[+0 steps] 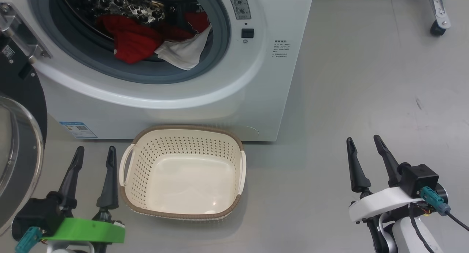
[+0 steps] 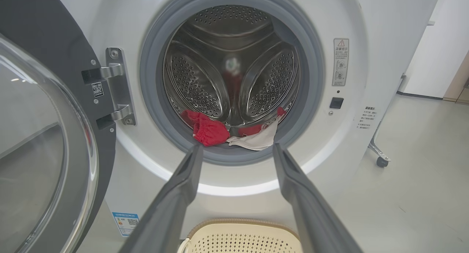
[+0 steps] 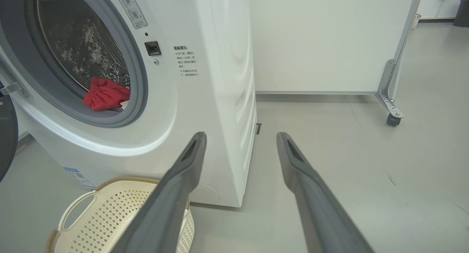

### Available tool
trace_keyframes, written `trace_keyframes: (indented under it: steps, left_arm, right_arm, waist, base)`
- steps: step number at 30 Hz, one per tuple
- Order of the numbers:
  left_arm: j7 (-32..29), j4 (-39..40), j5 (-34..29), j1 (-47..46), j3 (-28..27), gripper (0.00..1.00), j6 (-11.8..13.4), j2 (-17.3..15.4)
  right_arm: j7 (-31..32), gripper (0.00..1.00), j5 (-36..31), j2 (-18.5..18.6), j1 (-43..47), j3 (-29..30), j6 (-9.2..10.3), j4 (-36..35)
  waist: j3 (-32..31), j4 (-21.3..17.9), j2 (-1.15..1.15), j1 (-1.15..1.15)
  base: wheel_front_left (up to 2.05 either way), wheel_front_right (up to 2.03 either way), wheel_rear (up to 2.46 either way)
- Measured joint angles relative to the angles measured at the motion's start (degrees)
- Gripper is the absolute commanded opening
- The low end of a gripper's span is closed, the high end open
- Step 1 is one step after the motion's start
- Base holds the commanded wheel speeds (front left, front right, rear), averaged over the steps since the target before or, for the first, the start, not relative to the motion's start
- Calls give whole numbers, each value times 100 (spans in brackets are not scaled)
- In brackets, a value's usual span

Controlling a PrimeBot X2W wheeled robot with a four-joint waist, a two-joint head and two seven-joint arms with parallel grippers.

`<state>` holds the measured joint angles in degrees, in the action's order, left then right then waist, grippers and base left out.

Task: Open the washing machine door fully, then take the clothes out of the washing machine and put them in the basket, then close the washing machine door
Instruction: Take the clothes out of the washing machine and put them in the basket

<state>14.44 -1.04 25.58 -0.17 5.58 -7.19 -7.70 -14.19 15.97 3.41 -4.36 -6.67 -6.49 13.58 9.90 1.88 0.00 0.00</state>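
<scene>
left gripper (image 1: 96, 149) fingers spread wide, holding nothing, beside basket's left handle | right gripper (image 1: 363, 138) spread wide, holding nothing, over floor (image 1: 366, 81) | basket (image 1: 183, 129) just before washing machine (image 1: 238, 99) | washing machine door (image 1: 33, 88) swung open, left | clothes (image 1: 135, 40) red and white, in drum mouth

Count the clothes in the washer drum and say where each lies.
3 that I can tell apart: a red garment at the drum's front left, a white piece draped onto the gasket at front right, and more red fabric behind it. Others may be hidden.
</scene>
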Motion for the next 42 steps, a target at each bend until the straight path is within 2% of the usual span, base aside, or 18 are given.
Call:
trace_keyframes:
  steps: [10,17,25,29,32,42]
  left_arm:
    - [-33,-33,-16,-81,-201,100,11,-96]
    - [-286,-57,-49,-525,-354,100,92,-337]
    - [-855,-245,-165,-1383,-423,100,201,-689]
    - [-1172,-426,-375,-1943,-535,100,347,-984]
    - [-1511,-648,-686,-2500,-538,100,434,-1323]
    - [-2210,-1149,-1138,-3575,-464,100,563,-1824]
  right_arm:
    - [0,100,1,-14,-53,-27,0,-137]
    - [0,100,12,-27,-225,-78,0,-260]
    - [-2,100,57,-55,-480,-170,0,-411]
    - [-2,100,80,-62,-631,-213,0,-463]
    - [-2,100,145,-66,-749,-248,0,-486]
    - [-9,100,476,-74,-972,-514,5,-544]
  waist:
    - [503,-187,0,0]
    - [979,-422,0,0]
    - [1579,-770,0,0]
    - [1884,-953,0,0]
    - [2164,-1135,0,0]
    - [2684,-1564,0,0]
  base:
    - [0,0,0]
    - [0,0,0]
    - [0,0,0]
    - [0,0,0]
    - [0,0,0]
    - [0,0,0]
